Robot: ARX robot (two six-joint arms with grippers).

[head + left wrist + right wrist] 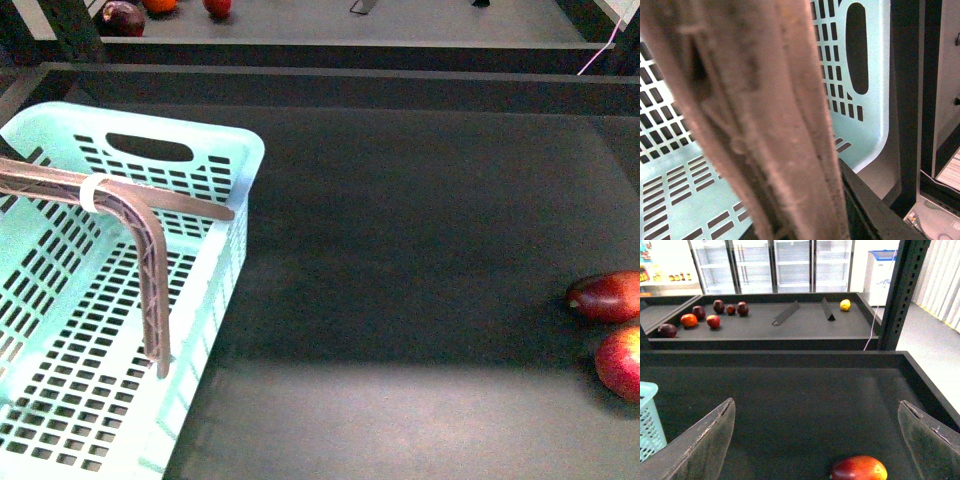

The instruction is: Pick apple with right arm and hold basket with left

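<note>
Mostly, the apple (620, 362) is cut off at the edge of view — well right of the basket (60, 130), just beside a darker fruit (605, 297), in front of my right claw (816, 404), spread wide. My left claw (195, 289) holds the basket's brown handle, a blur up close.

The basket (150, 125) that the left claw holds by its brown handle is smooth moulded plastic with a soft sheen. The basket's handles are matt, and up close their face looks rough, fuzzy and worn. A band (92, 192) like white tape wraps the handles. The surface (400, 250) beside them is dark, matt and finely grained. The apple (622, 362), well apart from them, has glossy skin. The right fingers (700, 450) are matt grey and scuffed.
</note>
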